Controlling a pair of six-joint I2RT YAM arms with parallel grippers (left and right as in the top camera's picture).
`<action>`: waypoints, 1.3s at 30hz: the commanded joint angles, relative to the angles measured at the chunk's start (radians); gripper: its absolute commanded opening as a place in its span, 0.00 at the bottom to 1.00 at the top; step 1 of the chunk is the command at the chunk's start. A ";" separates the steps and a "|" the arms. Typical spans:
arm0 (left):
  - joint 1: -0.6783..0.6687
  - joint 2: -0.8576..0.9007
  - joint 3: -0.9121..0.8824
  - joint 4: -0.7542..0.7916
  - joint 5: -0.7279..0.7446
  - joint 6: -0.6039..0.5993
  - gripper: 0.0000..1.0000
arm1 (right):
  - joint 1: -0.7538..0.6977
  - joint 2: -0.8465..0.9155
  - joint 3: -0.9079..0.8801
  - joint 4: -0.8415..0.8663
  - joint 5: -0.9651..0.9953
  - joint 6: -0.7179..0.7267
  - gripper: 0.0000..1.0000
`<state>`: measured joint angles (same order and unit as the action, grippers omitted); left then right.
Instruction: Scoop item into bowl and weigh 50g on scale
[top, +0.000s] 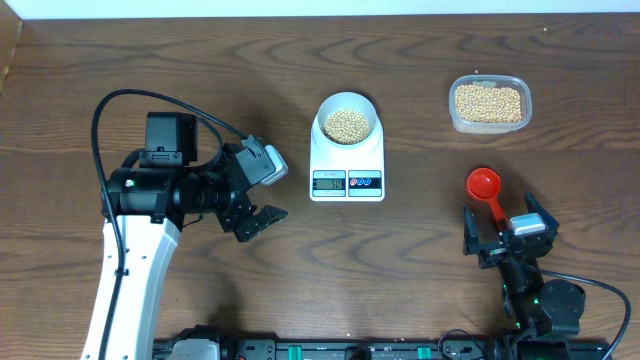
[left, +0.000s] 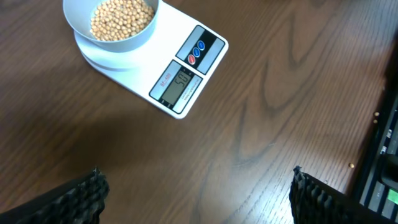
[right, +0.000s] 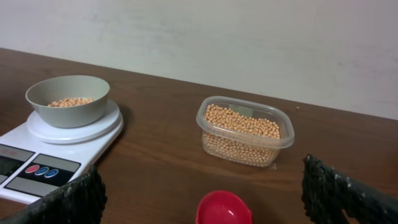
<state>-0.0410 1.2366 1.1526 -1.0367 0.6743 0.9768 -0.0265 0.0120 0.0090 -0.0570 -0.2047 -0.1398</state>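
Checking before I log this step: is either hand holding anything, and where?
Nothing: left hand and right hand both open and empty; red scoop lies free.

L arm (top: 130, 270): white link, blk joints | cable (top: 94, 135): blk | R arm (top: 545, 300): blk | L hand (left: 198, 196): ribbed blk

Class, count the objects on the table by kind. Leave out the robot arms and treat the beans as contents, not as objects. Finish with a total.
Containers of small round tan-yellow beans: 2 (small round pale blue-white bowl, clear rounded-rectangular plastic tub)
Scales: 1 (flat white rectangular kitchen scale)
Scoops: 1 (red round-headed scoop)
Total: 4
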 joint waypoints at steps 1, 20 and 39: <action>0.003 0.003 0.016 0.015 -0.005 0.012 0.95 | 0.011 -0.003 -0.003 -0.003 0.011 -0.011 0.99; 0.003 0.003 0.016 0.480 -0.171 -0.792 0.95 | 0.011 -0.003 -0.003 -0.003 0.011 -0.011 0.99; 0.003 0.003 0.014 0.523 -0.171 -0.844 0.95 | 0.011 -0.003 -0.003 -0.003 0.011 -0.011 0.99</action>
<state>-0.0410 1.2369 1.1526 -0.5137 0.5163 0.1665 -0.0265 0.0120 0.0090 -0.0570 -0.2039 -0.1398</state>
